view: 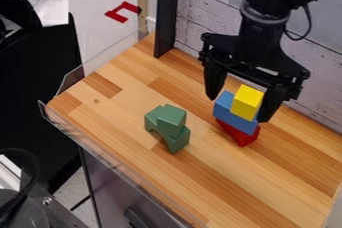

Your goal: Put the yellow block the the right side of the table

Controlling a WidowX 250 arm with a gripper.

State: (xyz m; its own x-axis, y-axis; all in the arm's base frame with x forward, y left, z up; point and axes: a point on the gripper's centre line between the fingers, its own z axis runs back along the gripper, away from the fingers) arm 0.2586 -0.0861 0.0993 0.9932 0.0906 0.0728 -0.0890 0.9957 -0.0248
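My gripper (pixel 238 108) hangs at the upper right of the wooden table, open, with its two fingers spread to either side of a small stack. The yellow block (pixel 247 102) is the top piece, between the fingers and closer to the right one, with a gap on its left. Beneath it lies a blue block (pixel 234 117), and a red block (pixel 238 134) is at the bottom, partly covered by the blue one. Whether a finger touches the stack, I cannot tell.
Green blocks (pixel 168 126) stand together left of the stack on the wooden table (pixel 200 187). A clear low rim (pixel 113 157) runs along the left edge. A whitewashed plank wall (pixel 307 77) and a black post (pixel 167 17) rise behind.
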